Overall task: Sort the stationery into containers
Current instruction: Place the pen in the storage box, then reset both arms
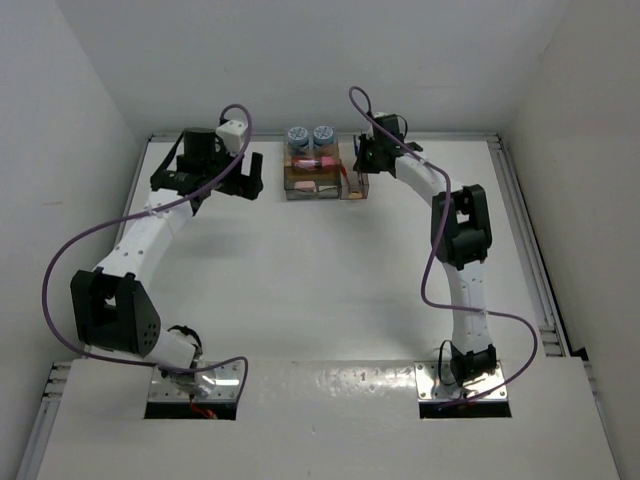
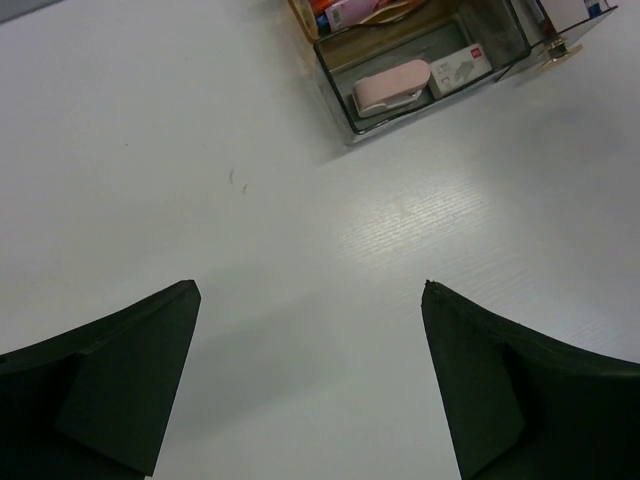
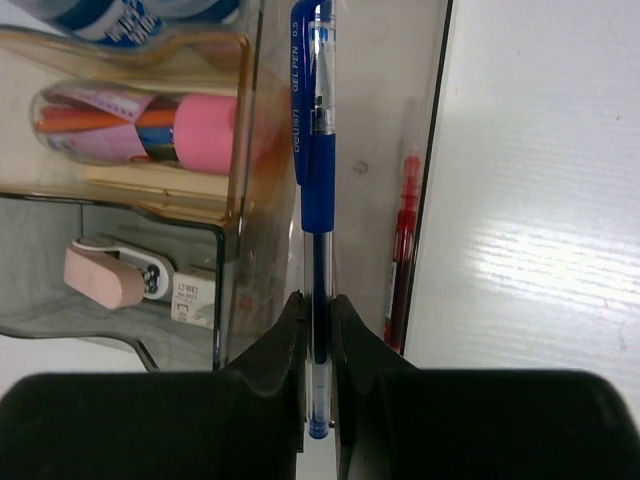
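Note:
The clear-walled organiser (image 1: 288,185) stands at the far middle of the table, with two blue-grey patterned rolls (image 1: 309,135) at its back and a pink piece (image 1: 313,162) inside. My right gripper (image 3: 318,300) is shut on the blue pen (image 3: 312,120) and holds it over the organiser's narrow side section (image 3: 375,130), where a red pen (image 3: 404,235) lies. My left gripper (image 2: 310,290) is open and empty over bare table, left of the organiser (image 2: 335,90). A pink-white stapler (image 2: 390,87) and a white box (image 2: 461,70) lie in its front compartment.
White walls enclose the table on three sides. A metal rail (image 1: 530,250) runs along the right edge. Purple cables (image 1: 60,270) loop from both arms.

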`<action>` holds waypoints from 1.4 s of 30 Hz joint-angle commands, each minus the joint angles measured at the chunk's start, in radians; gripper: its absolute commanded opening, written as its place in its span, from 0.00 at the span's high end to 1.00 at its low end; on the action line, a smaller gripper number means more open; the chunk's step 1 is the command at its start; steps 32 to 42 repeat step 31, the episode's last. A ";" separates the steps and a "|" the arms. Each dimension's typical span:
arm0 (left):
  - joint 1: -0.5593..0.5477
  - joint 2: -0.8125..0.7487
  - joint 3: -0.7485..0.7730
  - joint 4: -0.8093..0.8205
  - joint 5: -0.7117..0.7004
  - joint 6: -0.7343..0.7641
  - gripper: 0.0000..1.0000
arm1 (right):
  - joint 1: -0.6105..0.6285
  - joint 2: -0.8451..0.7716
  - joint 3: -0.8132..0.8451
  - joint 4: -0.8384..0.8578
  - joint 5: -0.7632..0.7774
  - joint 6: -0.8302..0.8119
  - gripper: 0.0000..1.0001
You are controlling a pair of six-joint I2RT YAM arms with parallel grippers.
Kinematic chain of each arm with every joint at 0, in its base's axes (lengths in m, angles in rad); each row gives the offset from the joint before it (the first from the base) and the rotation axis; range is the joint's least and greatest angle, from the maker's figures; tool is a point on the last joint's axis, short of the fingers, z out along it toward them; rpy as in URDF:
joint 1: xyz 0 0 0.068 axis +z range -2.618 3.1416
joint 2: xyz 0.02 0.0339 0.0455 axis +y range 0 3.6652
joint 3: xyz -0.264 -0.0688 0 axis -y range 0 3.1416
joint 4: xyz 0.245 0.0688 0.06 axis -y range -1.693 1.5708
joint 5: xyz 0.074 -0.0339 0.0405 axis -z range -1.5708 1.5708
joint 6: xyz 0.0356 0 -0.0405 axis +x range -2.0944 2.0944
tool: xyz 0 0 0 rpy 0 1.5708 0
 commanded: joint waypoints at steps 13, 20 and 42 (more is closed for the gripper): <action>0.085 0.033 0.005 0.008 0.066 -0.128 0.00 | 0.007 -0.046 0.043 0.101 0.005 -0.038 0.25; 0.129 -0.002 0.022 0.008 0.007 -0.117 0.00 | -0.053 -0.284 -0.028 0.037 -0.159 -0.020 0.19; 0.197 -0.025 -0.027 0.030 -0.037 -0.139 0.00 | -0.349 -0.706 -0.466 -0.095 -0.241 -0.196 0.10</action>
